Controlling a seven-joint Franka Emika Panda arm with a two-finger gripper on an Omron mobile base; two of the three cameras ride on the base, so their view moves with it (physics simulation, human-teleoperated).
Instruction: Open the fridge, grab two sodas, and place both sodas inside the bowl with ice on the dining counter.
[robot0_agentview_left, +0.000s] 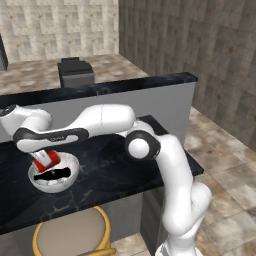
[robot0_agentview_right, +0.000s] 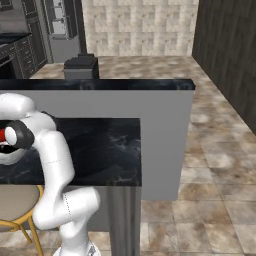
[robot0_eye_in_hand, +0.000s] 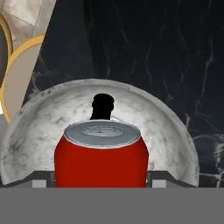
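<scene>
My gripper (robot0_eye_in_hand: 100, 180) hangs over the bowl with ice (robot0_eye_in_hand: 175, 131), shut on the red soda can (robot0_eye_in_hand: 101, 157), which is tilted well over between the fingers above the bowl's pale inside. In the bowl behind the can lies the dark soda bottle (robot0_eye_in_hand: 102, 107). From the left base view the red can (robot0_agentview_left: 47, 161) shows under the hand, just above the bowl (robot0_agentview_left: 70, 181) and the bottle (robot0_agentview_left: 56, 174). The bowl rests on the black marbled dining counter (robot0_agentview_left: 115, 170) near its left front. The fridge (robot0_agentview_right: 59, 22) stands far back at the left, its pale shelves showing.
A tan-seated round stool (robot0_agentview_left: 70, 232) with a yellow ring stands under the counter's front edge, below the bowl. The raised black-topped ledge (robot0_agentview_left: 125, 85) runs behind the counter. A dark boxy item (robot0_agentview_right: 81, 67) sits beyond it. Bare counter lies to the right of the bowl.
</scene>
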